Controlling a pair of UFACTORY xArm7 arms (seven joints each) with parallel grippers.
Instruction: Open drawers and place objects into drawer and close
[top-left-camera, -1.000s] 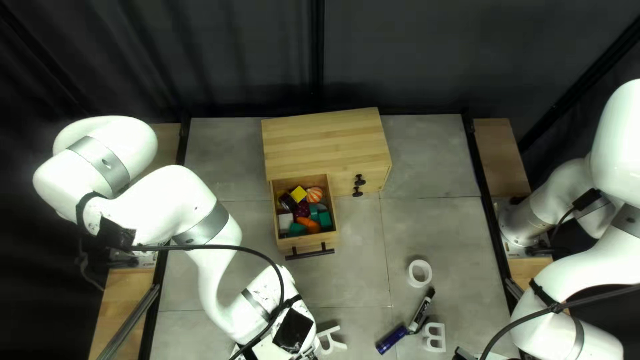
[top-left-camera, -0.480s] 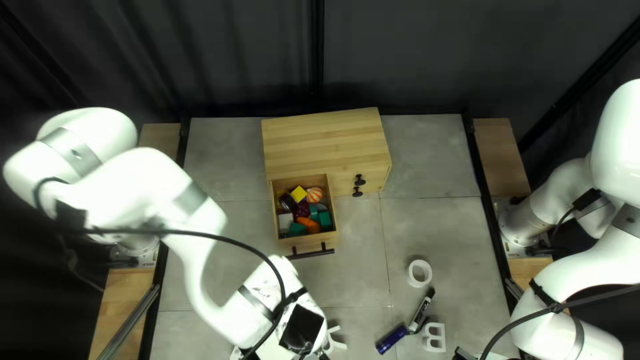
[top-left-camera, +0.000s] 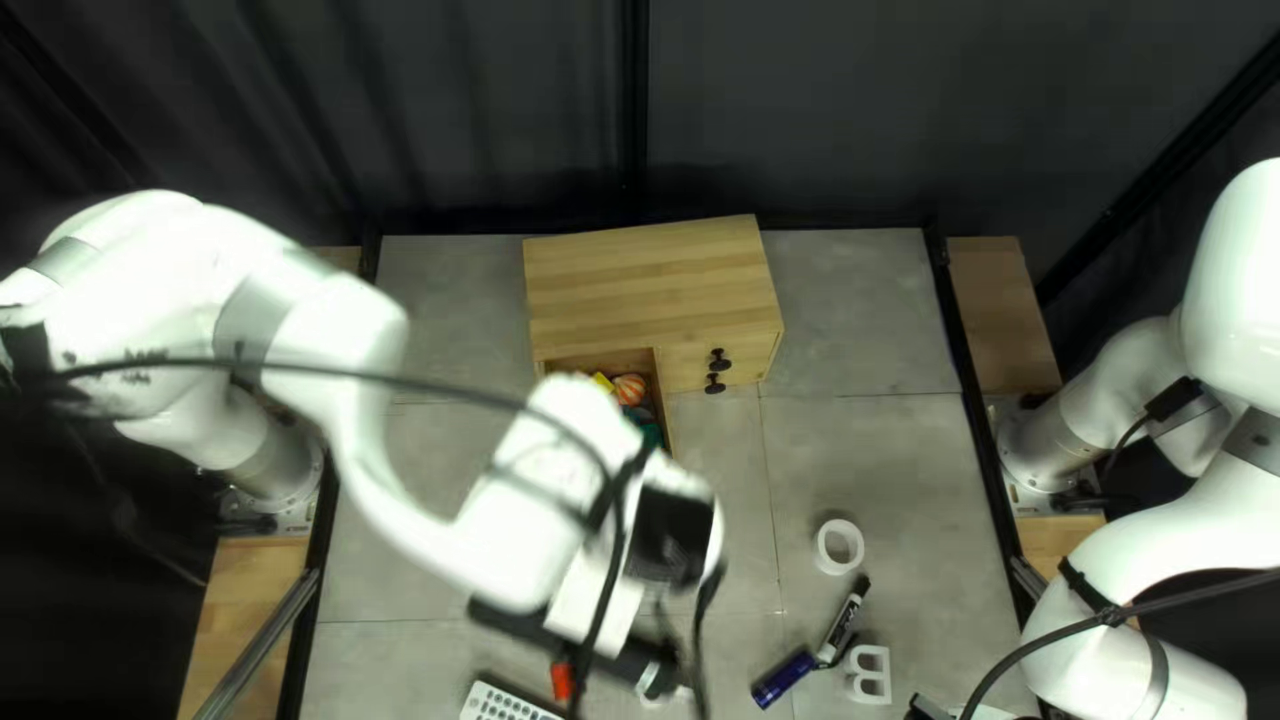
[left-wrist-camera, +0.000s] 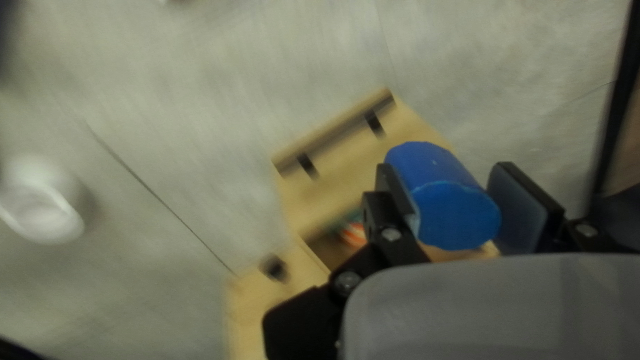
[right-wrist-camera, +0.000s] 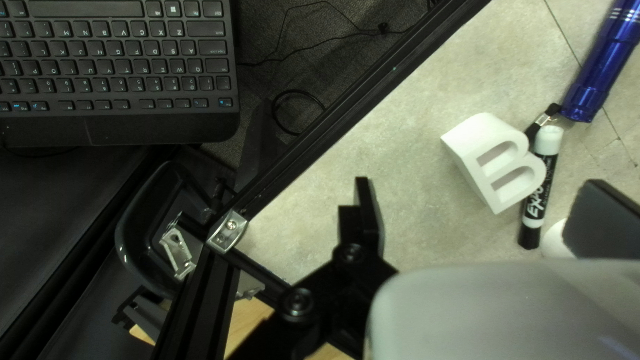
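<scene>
Blue cylinder [left-wrist-camera: 457,215]: clamped by left gripper [left-wrist-camera: 453,183]; probably light, stiff, slippery; grip mid-barrel.
Drawer [left-wrist-camera: 333,179]: open, twelve o'clock from that gripper, top left view.
Right gripper [right-wrist-camera: 481,197]: fingers parted, empty.

Top left view: reaching in from 9 o'clock with left arm [top-left-camera: 363,447], blurred; clamping at 6 o'clock with left gripper [top-left-camera: 594,614]. Curving down from 3 o'clock with right arm [top-left-camera: 1147,547]; spreading right gripper [top-left-camera: 923,708] wide at 5 o'clock.
</scene>
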